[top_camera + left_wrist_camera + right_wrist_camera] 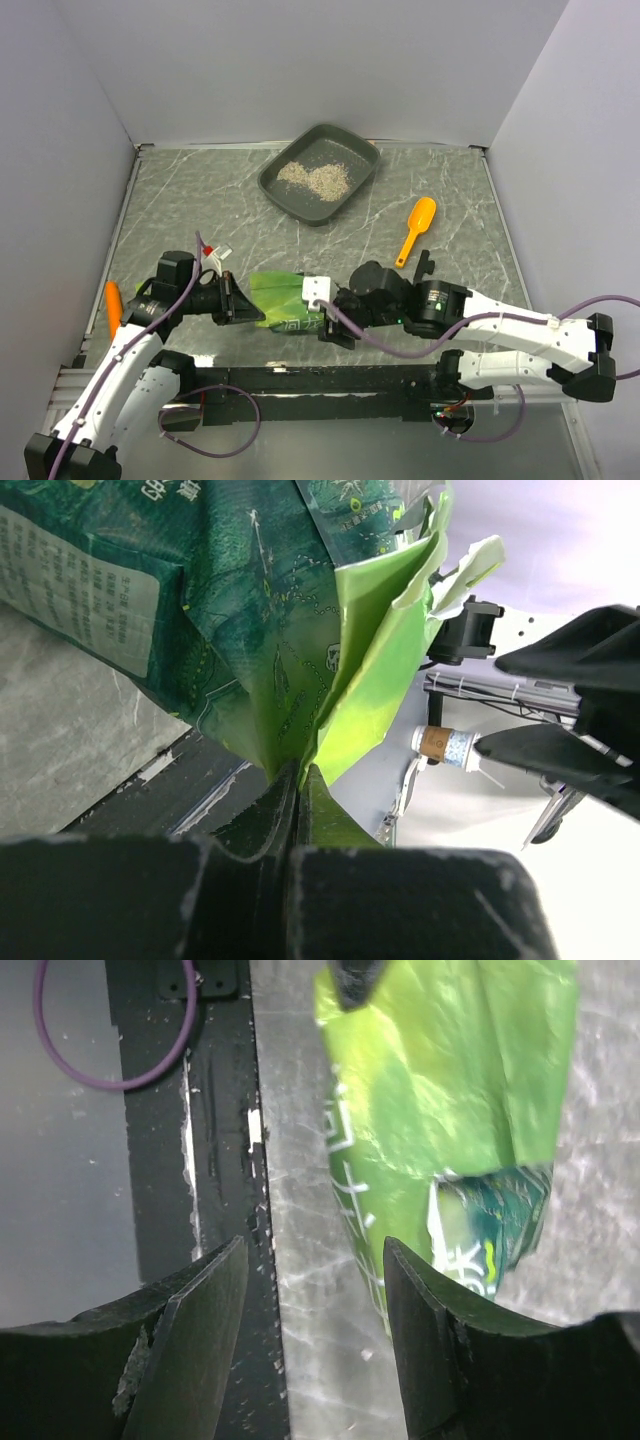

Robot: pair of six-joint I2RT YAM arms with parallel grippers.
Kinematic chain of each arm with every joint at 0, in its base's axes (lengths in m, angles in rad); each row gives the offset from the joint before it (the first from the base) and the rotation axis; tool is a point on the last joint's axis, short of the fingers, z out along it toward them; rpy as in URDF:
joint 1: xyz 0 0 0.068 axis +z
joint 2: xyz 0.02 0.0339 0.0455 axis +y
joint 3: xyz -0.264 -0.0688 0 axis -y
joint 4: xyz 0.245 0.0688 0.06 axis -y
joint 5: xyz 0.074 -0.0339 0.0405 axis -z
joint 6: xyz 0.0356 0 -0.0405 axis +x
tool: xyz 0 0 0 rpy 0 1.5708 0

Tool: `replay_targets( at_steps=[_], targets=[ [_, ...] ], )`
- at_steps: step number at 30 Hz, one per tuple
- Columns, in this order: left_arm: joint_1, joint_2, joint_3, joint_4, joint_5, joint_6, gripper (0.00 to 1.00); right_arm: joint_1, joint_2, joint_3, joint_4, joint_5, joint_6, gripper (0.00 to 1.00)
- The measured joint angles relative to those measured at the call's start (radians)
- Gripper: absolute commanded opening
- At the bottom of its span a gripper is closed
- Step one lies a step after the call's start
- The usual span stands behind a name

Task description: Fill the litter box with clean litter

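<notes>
Left end effector (232, 300) is clenched on a folded edge of the green bag (285, 302), near the front of the desk (190, 210). Right end effector (325, 322) sits at the bag's other end with its jaws apart, gripping nothing. Far back on the desk, well apart from both, stands the litter box (355, 150), a dark grey shallow tray with rounded corners. It holds a small loose pile of pale beige litter (315, 178). An orange scoop (417, 230) lies to its right.
</notes>
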Motion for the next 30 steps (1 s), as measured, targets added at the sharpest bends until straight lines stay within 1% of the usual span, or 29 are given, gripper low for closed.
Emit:
replay_targets(
  at_steps=[2,7,18,30],
  targets=[
    [0.003,0.000,0.000,-0.007,-0.001,0.002,0.01,0.031,-0.012,-0.034,0.029,0.020,-0.037,0.65],
    [0.014,0.000,0.000,-0.023,-0.001,0.017,0.01,0.054,-0.017,-0.127,0.110,0.058,-0.112,0.67],
    [0.031,0.023,0.008,-0.044,0.007,0.041,0.01,0.067,0.037,-0.136,0.217,0.118,-0.194,0.67],
    [0.057,0.052,0.039,-0.072,0.015,0.070,0.01,0.067,0.076,-0.168,0.269,0.128,-0.210,0.66]
  ],
)
